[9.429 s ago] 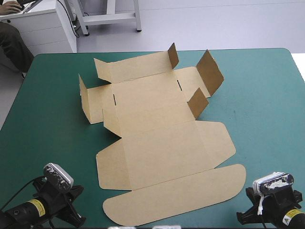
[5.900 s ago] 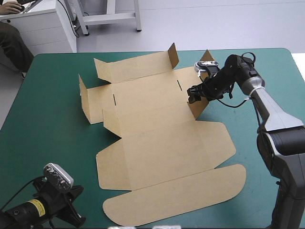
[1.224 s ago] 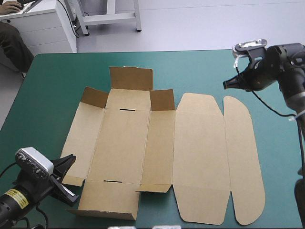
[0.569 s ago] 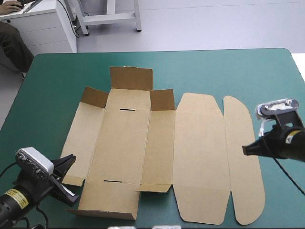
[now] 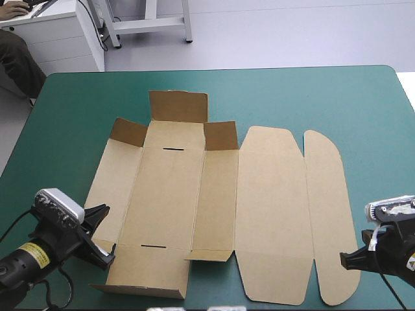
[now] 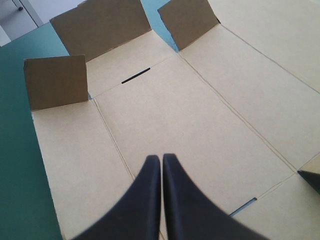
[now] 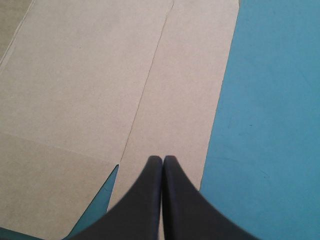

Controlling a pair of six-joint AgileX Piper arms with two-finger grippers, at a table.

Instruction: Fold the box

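Teal-green table [image 5: 363, 103], brown box [image 5: 214, 207] spread on it (mostly flat)

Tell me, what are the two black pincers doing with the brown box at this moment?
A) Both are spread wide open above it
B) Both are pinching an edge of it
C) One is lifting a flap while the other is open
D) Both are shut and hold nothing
D: seen from its own wrist camera, the left pincer and the right pincer each make one shut pointed arch, and the box lies spread beneath them, not clamped between.
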